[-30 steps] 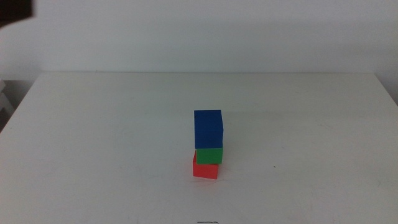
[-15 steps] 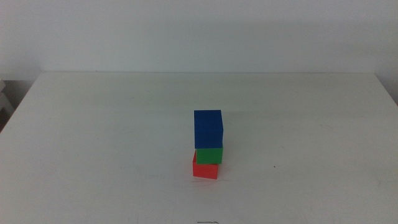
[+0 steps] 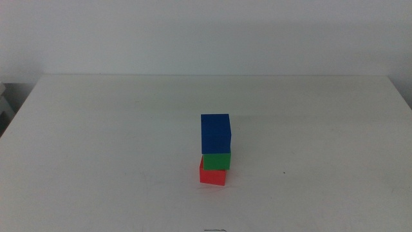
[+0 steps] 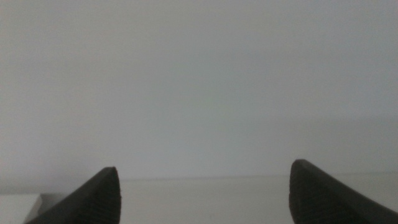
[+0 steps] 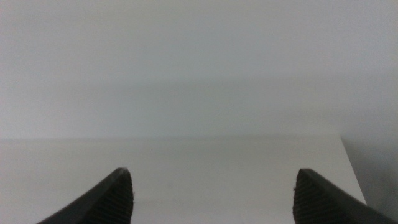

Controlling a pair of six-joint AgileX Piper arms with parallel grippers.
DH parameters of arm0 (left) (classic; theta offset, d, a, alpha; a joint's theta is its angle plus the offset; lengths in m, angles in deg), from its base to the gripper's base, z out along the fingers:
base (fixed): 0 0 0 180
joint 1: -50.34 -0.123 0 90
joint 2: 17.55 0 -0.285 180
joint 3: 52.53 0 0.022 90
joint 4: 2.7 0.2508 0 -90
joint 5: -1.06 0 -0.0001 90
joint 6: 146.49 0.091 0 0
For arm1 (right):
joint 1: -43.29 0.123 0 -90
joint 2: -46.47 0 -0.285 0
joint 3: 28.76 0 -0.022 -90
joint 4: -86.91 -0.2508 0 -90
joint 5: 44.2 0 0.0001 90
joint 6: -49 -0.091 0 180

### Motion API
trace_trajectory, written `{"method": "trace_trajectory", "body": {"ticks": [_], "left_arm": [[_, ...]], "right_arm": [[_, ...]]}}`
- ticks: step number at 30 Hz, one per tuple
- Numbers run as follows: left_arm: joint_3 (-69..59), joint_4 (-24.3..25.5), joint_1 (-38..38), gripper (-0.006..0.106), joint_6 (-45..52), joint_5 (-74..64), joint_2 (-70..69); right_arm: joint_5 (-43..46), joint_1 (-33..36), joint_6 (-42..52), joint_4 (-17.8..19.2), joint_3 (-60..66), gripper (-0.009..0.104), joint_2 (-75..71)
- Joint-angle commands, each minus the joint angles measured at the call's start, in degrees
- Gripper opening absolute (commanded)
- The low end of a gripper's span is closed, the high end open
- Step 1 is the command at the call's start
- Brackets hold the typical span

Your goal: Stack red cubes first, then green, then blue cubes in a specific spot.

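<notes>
The three cubes stand as one stack near the middle of the white table (image 3: 96, 142) in the middle view. The red cube (image 3: 212, 176) is at the bottom, the green cube (image 3: 217, 160) is on it, and the blue cube (image 3: 215, 133) is on top. The stack stands slightly uneven, with the upper cubes shifted a little right of the red one. Neither arm shows in the middle view. My left gripper (image 4: 202, 190) is open and empty, facing blank wall and a strip of table. My right gripper (image 5: 211, 190) is open and empty too. No cube shows in either wrist view.
The table's far edge (image 3: 212, 75) meets a plain white wall. The right wrist view shows the table's corner edge (image 5: 349, 163). A pale object (image 3: 3, 103) sits off the table's left side.
A dark arm part that showed in the top left corner one second ago has left the middle view. The stack has not moved.
</notes>
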Motion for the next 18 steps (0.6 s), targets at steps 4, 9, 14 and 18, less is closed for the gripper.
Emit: {"method": "trace_trajectory", "body": {"ticks": [4,9,14,18], "left_arm": [[0.1,-0.2,0.1,0.091,-0.7,6.9,-3.0],[-10.7,-0.1,0.1,0.091,-0.7,16.9,-8.4],[-23.7,0.2,0.1,0.091,-0.7,21.9,-14.8],[-32.8,0.2,0.1,0.091,-0.7,22.1,-21.0]], "right_arm": [[19.7,-0.5,0.7,1.5,14.4,0.066,-8.3],[26.7,-3.2,0.7,4.2,33.8,0.066,-21.3],[27.1,-8.4,0.7,4.1,49.0,0.066,-34.1],[27.1,-10.9,0.7,3.9,56.2,0.066,-43.1]]}}
